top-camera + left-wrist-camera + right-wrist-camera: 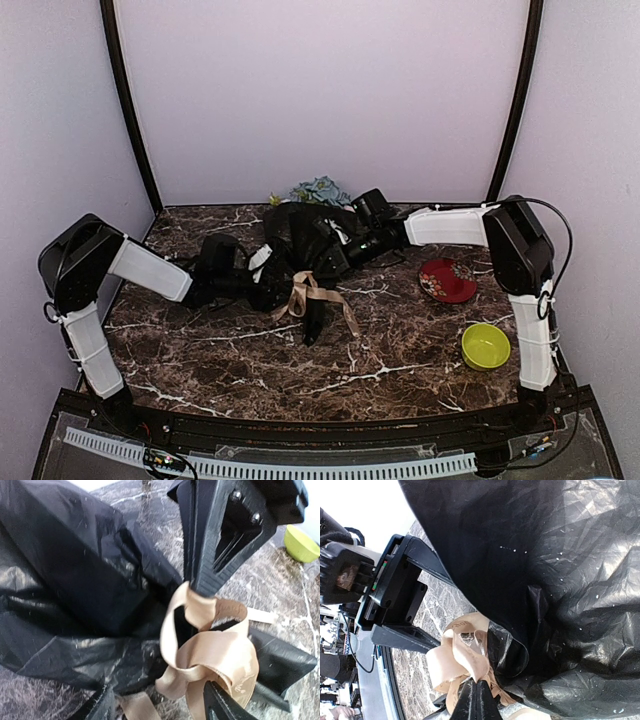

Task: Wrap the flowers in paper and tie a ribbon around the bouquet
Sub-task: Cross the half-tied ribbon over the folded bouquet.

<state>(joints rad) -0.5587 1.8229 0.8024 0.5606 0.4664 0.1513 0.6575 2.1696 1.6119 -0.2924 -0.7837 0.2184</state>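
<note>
The bouquet lies mid-table. Its black paper (296, 232) cone has the blue and green flowers (320, 190) showing at the far end. The beige ribbon (318, 292) is knotted round the narrow waist, with one tail trailing to the right. My left gripper (157, 692) is open, its fingers standing either side of the ribbon (220, 652) loops. My right gripper (481, 686) is shut on a loop of the ribbon (462, 652). In the left wrist view it comes down from above, pinching that loop. Black paper (545, 580) fills most of both wrist views.
A red plate (447, 280) and a green bowl (486, 345) sit on the right side of the marbled table (200, 340). The bowl (301, 542) also shows at the right edge of the left wrist view. Pale walls close in the back and sides.
</note>
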